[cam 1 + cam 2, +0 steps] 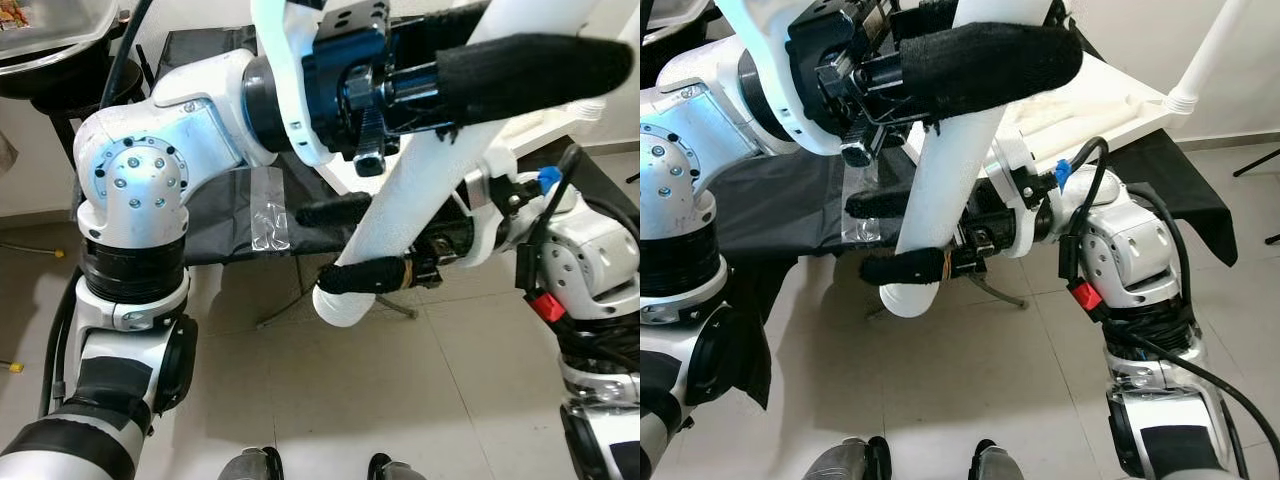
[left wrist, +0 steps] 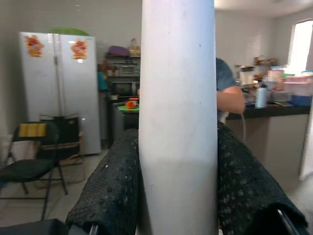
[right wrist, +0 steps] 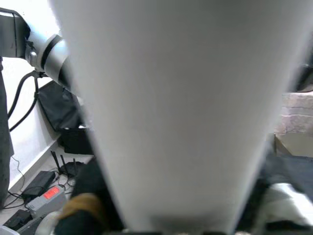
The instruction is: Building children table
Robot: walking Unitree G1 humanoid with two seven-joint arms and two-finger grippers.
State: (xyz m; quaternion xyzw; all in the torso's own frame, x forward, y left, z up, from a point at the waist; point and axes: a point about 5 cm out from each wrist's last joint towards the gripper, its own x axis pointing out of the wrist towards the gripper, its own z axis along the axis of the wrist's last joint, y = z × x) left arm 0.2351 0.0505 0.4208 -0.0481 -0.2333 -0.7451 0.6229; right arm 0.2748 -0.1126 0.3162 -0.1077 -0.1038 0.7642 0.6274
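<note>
Up close in the left eye view, a white table leg (image 1: 420, 195) slants across the middle, its rounded end low over the tiled floor (image 1: 330, 400). The left gripper (image 1: 470, 75) clamps the leg high up, one black finger lying across its front. The right gripper (image 1: 350, 245) grips it lower, one finger above and one below, near the rounded end. A small clear plastic bag (image 1: 270, 210) lies on a black cloth (image 1: 215, 215) behind.

Next, the right eye view shows the white tabletop (image 1: 1110, 110) just behind the leg, with another white leg (image 1: 1205, 60) standing up from it.

From the left wrist, both black fingers (image 2: 112, 191) press the leg's sides; a refrigerator (image 2: 58, 88) carries stickers, their writing unreadable, and a person's arm (image 2: 230, 98) rests at a counter.

From the right wrist, the leg fills the frame, blurred.
</note>
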